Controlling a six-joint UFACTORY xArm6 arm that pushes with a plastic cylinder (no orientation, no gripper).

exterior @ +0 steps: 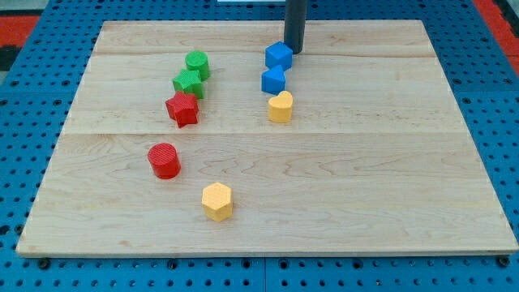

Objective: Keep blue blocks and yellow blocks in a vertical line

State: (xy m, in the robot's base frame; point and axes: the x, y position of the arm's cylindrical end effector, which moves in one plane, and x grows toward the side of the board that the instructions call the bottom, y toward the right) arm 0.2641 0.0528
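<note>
You can see my tip (pixel 293 51) at the view's top, touching the right side of the top blue block (pixel 278 55); there is no hand on this rod, so it holds nothing. Below that block sit the second blue block (pixel 273 79) and the yellow heart (pixel 280 106), close together in a line. The yellow hexagon (pixel 216 201) sits well apart, near the counter's (pixel 389 186) bottom edge.

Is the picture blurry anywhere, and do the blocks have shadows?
In the camera view, everything looks sharp; the blue cube beside my tip and the yellow hexagon block show crisp edges; shadows are faint, just thin dark rims under blocks; the wooden board shows no strong glare.
</note>
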